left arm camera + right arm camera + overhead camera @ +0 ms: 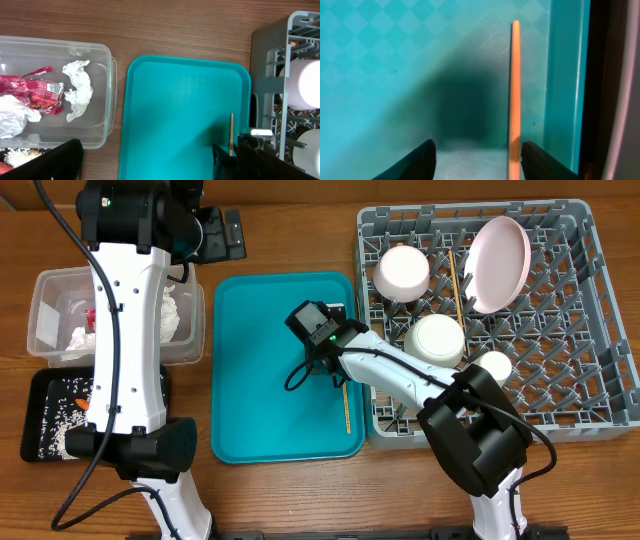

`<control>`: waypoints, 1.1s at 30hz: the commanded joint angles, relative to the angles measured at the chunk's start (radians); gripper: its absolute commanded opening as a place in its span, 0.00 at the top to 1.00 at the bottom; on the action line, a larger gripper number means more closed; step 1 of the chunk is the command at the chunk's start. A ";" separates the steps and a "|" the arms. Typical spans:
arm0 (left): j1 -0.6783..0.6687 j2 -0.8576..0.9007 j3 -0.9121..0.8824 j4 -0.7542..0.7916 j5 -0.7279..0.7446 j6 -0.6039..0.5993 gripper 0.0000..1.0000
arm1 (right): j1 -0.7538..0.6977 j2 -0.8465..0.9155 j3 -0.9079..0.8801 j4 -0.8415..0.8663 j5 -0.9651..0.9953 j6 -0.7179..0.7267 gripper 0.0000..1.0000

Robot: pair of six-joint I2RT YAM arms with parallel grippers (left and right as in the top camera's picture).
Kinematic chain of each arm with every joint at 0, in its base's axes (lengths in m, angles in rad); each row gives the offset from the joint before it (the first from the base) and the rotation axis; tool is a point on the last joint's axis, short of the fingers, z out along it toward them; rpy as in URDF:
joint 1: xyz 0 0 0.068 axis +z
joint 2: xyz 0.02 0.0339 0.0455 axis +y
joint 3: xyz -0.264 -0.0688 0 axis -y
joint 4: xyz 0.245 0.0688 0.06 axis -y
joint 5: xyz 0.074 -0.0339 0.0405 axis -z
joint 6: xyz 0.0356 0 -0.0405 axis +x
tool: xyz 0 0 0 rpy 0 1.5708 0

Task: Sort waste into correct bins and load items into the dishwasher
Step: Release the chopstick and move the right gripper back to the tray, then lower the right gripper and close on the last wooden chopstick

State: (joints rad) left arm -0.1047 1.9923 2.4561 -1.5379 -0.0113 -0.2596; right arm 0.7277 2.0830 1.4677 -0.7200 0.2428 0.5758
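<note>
Dish rack [590, 330]: grey pegged grid, just beside the right gripper [477, 160], past the teal rim on the side of its right-hand finger [535, 160].

Teal tray [260, 380]: directly beneath the right gripper and otherwise bare apart from one chopstick.

Clear tub [45, 280] and black tray [40, 395]: well apart from the right gripper, across the teal tray. The tub is near the left gripper [228, 235], which is raised over the table just beyond the tub's far corner. The left gripper's fingers are spread wide.

Plate [498, 262]: stands tilted on edge among the rack's pegs, well apart from both grippers.

Bowls [402, 272] [435, 340]: both are in the rack, on its side nearer the right gripper.

Cup [493, 365]: in the rack, just beyond the nearer bowl.

Chopsticks: one [452, 280] lies in the rack between the farther bowl and the plate. The other [515, 90] lies flat on the teal tray between the right gripper's spread fingertips, close to the right-hand finger. It is not pinched.

Waste: the red wrapper [30, 92] and white tissues [77, 92] lie in the tub. Rice-like scraps [55, 430] and a carrot piece [88, 404] lie in the black tray, all far from the right gripper.
</note>
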 commanded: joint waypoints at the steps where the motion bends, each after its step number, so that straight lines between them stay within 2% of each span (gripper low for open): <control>1: -0.007 -0.023 0.019 0.002 0.011 -0.010 0.00 | -0.016 0.003 -0.003 -0.008 0.014 0.005 0.41; 19: -0.007 -0.023 0.019 0.001 0.011 -0.010 0.00 | -0.016 0.007 -0.031 0.017 -0.027 0.005 0.42; 22: -0.007 -0.023 0.019 0.001 0.011 -0.010 0.00 | -0.016 0.007 -0.035 0.024 -0.027 0.005 0.48; 28: -0.007 -0.023 0.019 0.001 0.011 -0.010 0.00 | -0.016 0.016 -0.043 0.040 -0.038 0.005 0.50; 33: -0.007 -0.023 0.019 0.001 0.011 -0.010 0.01 | -0.016 0.021 -0.043 0.049 -0.065 0.005 0.57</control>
State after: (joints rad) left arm -0.1047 1.9923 2.4561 -1.5375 -0.0113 -0.2596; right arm 0.7132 2.0903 1.4322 -0.6758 0.2008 0.5751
